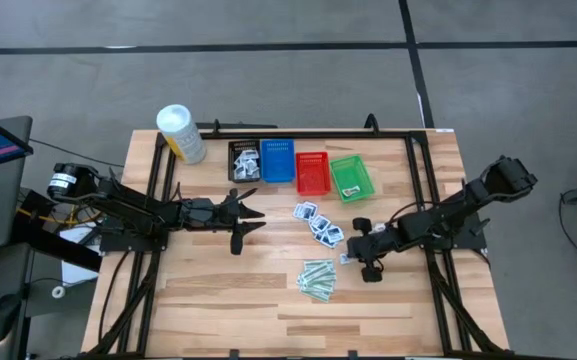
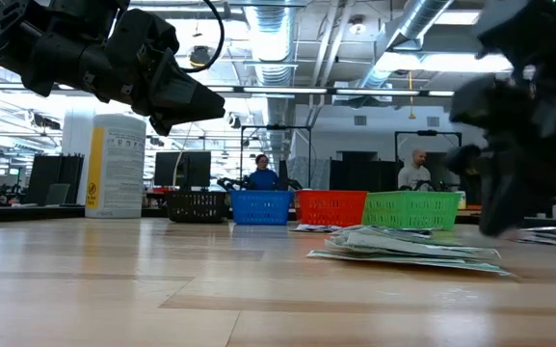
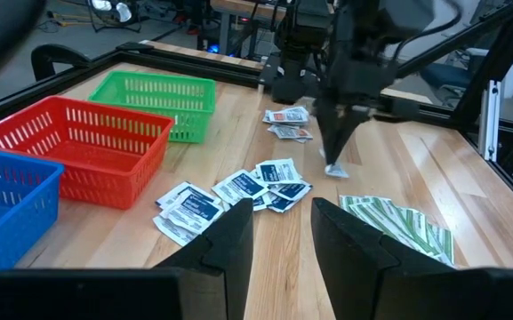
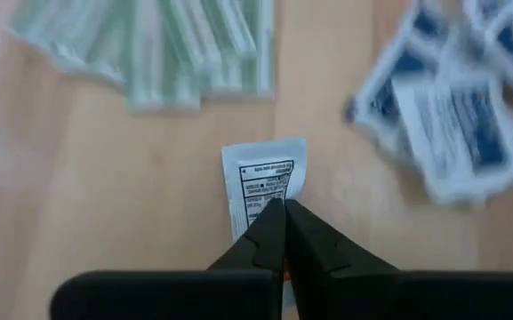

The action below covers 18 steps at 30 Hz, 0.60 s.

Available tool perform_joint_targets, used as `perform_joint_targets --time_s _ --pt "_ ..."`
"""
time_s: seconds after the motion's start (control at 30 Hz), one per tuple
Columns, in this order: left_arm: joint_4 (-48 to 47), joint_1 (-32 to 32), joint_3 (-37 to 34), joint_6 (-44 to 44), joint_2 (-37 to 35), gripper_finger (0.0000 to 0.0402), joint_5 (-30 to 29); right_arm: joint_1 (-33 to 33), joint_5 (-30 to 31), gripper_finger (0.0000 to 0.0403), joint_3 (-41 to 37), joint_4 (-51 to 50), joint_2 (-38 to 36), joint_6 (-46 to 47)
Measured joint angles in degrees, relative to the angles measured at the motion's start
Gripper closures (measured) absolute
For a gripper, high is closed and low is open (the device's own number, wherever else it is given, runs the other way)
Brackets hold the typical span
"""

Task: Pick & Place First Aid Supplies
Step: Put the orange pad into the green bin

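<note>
The right gripper point(image 4: 283, 212) is clenched on one small white packet point(image 4: 263, 182) with dark print, seemingly just off the wooden table point(image 1: 218, 290), between the pile of pale-green strips point(image 1: 317, 279) and the cluster of blue-printed packets point(image 1: 318, 223). The left gripper point(image 1: 251, 217) hovers with jaws released and empty, near the black basket point(image 1: 243, 160). Blue point(image 1: 277, 160), red point(image 1: 312, 172) and green point(image 1: 351, 177) baskets line up beside it.

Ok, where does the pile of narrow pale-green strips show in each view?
High view: pile of narrow pale-green strips, near table middle, below the green mesh basket.
Low view: flat stack, right of centre, before that basket.
Left wrist view, lower right.
Right wrist view, top.
</note>
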Motion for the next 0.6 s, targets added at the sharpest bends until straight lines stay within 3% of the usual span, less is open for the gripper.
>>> perform_joint_targets --time_s 0.17,0.43,0.6 --pt "0.0 0.0 0.0 0.0 0.0 0.0286 0.0 0.0 6.8 0.0402 6.1 -6.6 -0.1 -3.2" --pt "0.0 0.0 0.0 0.0 0.0 0.0286 0.0 -0.4 24.0 0.0402 14.4 -12.1 -0.2 -5.7" --pt "0.0 0.0 0.0 0.0 0.0 0.0286 0.0 -2.7 25.5 0.0402 16.6 -14.5 -0.2 -6.3"
